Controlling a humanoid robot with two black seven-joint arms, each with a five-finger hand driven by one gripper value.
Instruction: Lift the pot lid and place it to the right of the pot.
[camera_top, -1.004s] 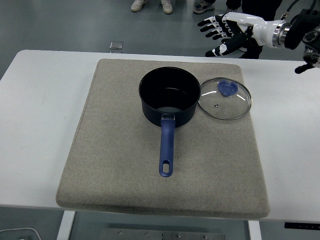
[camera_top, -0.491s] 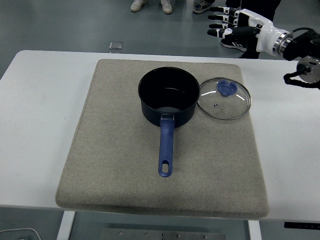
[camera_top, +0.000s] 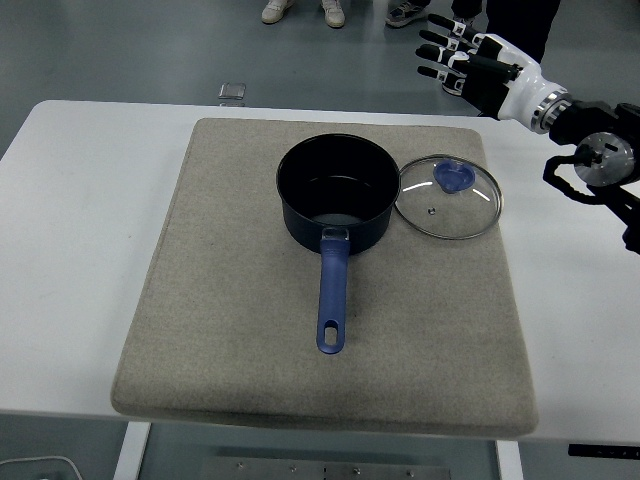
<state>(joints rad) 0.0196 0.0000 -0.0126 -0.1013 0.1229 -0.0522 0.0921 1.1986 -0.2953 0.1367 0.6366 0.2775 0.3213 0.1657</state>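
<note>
A dark blue pot (camera_top: 334, 193) stands open on a grey mat (camera_top: 240, 330), its blue handle (camera_top: 331, 298) pointing toward the near edge. The glass lid (camera_top: 449, 197) with a blue knob (camera_top: 455, 177) lies flat on the mat, touching the pot's right side. My right hand (camera_top: 455, 50) is open, fingers spread, empty, raised beyond the table's far right edge, well away from the lid. The left arm is out of view.
The mat covers the middle of the white table (camera_top: 70, 250). People's shoes (camera_top: 300, 10) show on the floor at the top. A small square object (camera_top: 233, 92) lies on the floor behind the table.
My right hand has drawn back and up to the right, away from the lid, and the wrist has turned. The pot and lid have not moved.
</note>
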